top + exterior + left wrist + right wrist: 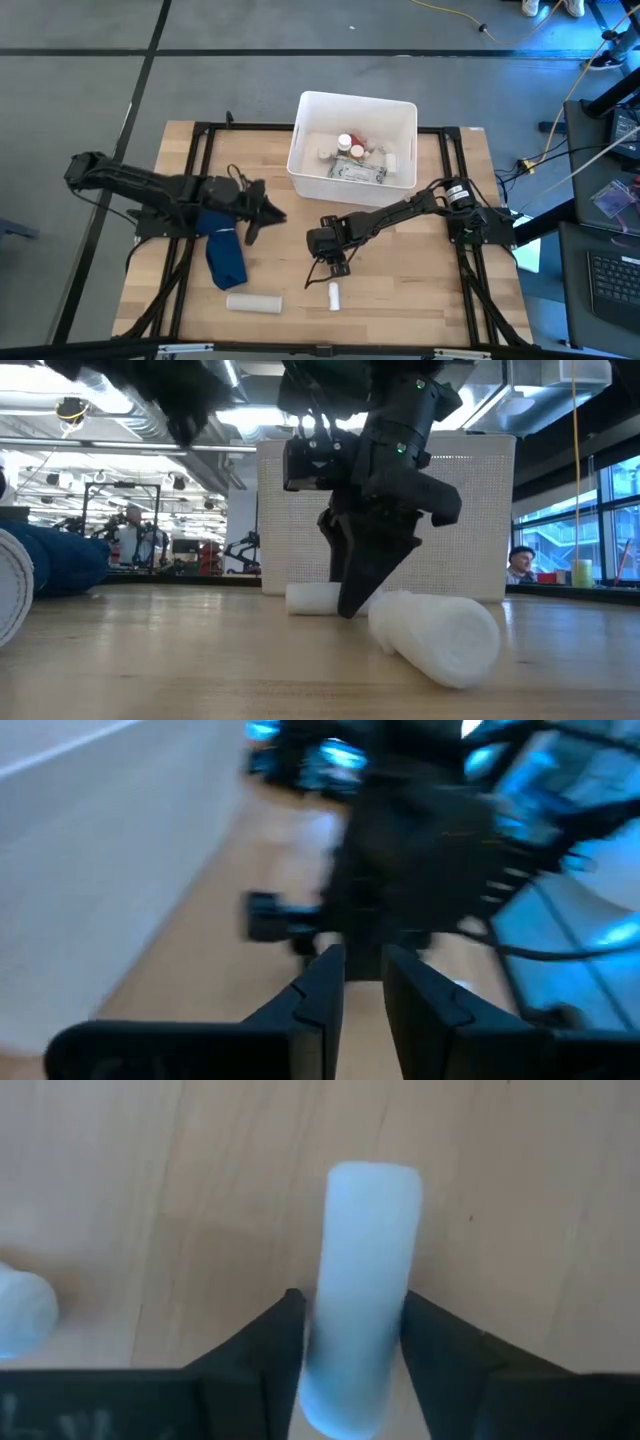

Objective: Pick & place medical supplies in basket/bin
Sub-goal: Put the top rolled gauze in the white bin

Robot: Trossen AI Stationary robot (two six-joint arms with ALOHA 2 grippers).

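In the high view we see the white tub (352,110) in the upper middle of the frame, standing on the wooden table (420,300). Inside it lie several supplies: white pill bottles (346,147), one with a red cap, and a flat grey pack (356,172).

The right gripper (337,268) is just below the middle of the frame, pointing down to the table. Near it, in the lower middle, lies a small white tube (334,294). In the right wrist view another white tube (362,1330) stands between the two dark fingers (268,1342), which are set on both sides of it and look to be touching it; we cannot tell if they already press it firmly. The tube rests on the wood. In the low view the same gripper (362,595) reaches down in the middle of the frame, with its tips at the table.

A bigger white roll (253,302) lies in the lower left part of the high view, well apart from the small tube.

The left gripper (262,212) is at the left of the centre, over the table, beside a dark blue cloth (224,250). In the left wrist view its fingers (322,995) are nearly closed, with a narrow gap, and grasp nothing
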